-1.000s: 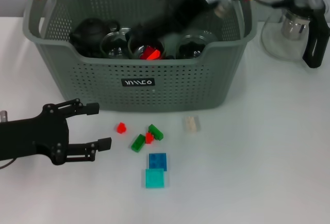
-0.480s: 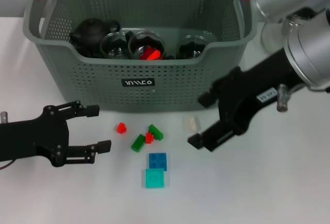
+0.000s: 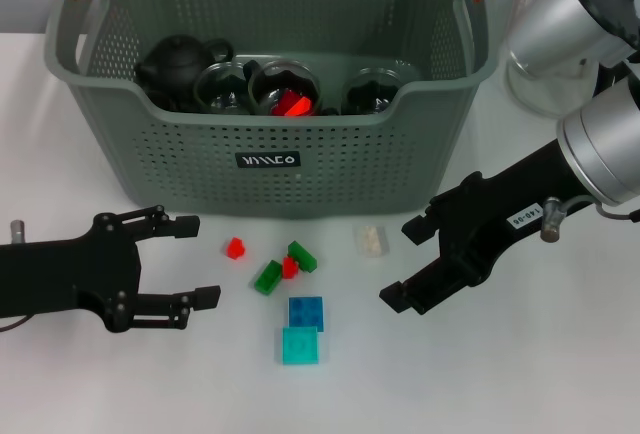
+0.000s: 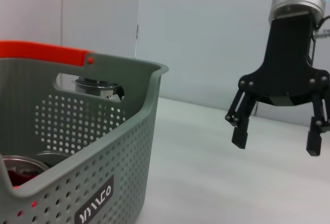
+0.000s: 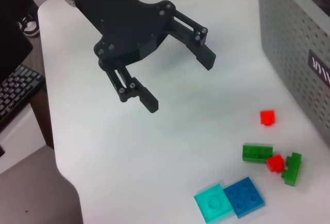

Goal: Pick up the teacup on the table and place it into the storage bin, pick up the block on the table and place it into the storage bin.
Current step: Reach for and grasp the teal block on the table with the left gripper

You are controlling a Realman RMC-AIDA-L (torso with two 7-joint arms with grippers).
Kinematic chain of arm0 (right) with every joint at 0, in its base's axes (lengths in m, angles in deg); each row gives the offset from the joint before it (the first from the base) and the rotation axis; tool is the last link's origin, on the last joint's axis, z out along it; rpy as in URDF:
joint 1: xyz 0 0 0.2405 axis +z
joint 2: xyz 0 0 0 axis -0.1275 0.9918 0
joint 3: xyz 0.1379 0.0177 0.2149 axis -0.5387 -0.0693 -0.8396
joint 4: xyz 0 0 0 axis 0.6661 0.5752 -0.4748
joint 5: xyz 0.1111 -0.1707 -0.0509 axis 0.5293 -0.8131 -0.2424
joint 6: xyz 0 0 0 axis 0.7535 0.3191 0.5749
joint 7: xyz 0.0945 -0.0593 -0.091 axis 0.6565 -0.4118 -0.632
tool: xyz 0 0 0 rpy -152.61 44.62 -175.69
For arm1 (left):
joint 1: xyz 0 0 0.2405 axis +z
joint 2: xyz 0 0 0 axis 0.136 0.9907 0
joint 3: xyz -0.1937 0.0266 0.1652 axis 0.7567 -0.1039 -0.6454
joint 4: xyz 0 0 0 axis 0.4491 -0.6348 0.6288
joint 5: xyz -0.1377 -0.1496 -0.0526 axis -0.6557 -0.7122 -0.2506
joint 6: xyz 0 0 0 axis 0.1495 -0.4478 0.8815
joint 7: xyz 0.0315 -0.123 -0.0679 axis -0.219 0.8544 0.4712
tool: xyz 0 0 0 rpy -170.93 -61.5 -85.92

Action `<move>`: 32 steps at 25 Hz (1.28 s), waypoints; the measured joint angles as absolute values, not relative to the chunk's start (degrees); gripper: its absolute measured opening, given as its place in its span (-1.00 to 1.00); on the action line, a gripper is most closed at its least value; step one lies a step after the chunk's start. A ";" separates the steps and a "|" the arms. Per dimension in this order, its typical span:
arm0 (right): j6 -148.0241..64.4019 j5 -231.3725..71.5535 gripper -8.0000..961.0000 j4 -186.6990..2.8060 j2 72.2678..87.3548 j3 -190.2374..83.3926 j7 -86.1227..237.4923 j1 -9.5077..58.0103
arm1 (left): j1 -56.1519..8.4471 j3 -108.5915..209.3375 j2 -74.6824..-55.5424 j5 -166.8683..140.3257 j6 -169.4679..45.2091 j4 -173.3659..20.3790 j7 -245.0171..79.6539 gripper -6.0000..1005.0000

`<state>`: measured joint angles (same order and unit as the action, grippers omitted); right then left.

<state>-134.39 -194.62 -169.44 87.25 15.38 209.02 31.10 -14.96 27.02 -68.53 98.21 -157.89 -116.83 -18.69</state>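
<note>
The grey-green storage bin (image 3: 270, 159) stands at the back of the table and holds a black teapot (image 3: 178, 60) and glass teacups (image 3: 222, 87); one of them has a red block (image 3: 292, 105) in it. Loose blocks lie in front of the bin: two red (image 3: 235, 247), two green (image 3: 267, 276), a blue (image 3: 306, 312), a teal (image 3: 300, 345) and a cream one (image 3: 372, 241). My left gripper (image 3: 200, 260) is open, low over the table left of the blocks. My right gripper (image 3: 402, 264) is open just right of the cream block and holds nothing.
My right arm's silver links (image 3: 560, 29) fill the space right of the bin. In the right wrist view the table edge (image 5: 56, 146) runs close behind my left gripper (image 5: 180, 83), with a keyboard (image 5: 15, 95) beyond it. White table stretches in front of the blocks.
My right arm came out of the bin and down to the table right of the blocks, its gripper open. My left gripper shifted slightly toward the front edge.
</note>
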 joint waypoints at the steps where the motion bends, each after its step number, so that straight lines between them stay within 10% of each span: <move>1: -134.35 -194.64 0.93 -169.21 87.24 15.13 208.89 31.14 | -15.08 26.84 -68.54 98.40 -157.68 -116.83 -19.08 0.74; 32: -132.99 -195.38 0.93 -166.28 87.35 12.80 212.42 32.66 | -21.10 8.67 -69.96 107.10 -144.76 -123.35 -17.70 0.74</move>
